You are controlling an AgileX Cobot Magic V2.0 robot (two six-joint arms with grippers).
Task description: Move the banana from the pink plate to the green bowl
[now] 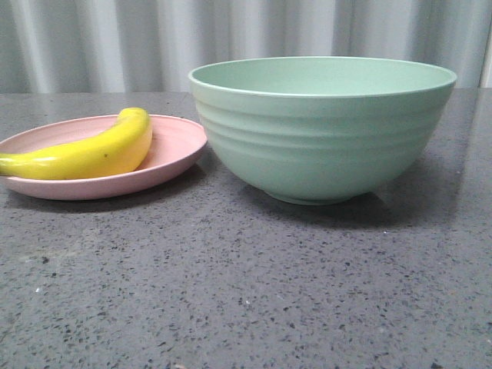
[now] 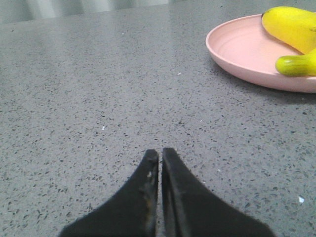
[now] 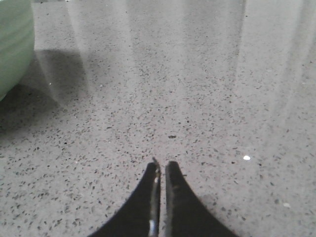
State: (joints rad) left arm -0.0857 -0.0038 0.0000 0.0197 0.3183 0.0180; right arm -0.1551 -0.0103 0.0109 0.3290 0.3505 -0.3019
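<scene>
The yellow banana (image 1: pixel 92 152) lies on the pink plate (image 1: pixel 175 146) at the left of the front view. The green bowl (image 1: pixel 323 127) stands right of the plate, almost touching its rim. Neither gripper shows in the front view. In the left wrist view my left gripper (image 2: pixel 160 153) is shut and empty over bare table, well short of the pink plate (image 2: pixel 242 49) and the banana (image 2: pixel 291 27). In the right wrist view my right gripper (image 3: pixel 162 165) is shut and empty over bare table, with the green bowl's side (image 3: pixel 12 44) off at the frame's edge.
The grey speckled tabletop (image 1: pixel 246 292) stretches in front of the plate and bowl. A pale corrugated wall (image 1: pixel 115 38) stands behind the table.
</scene>
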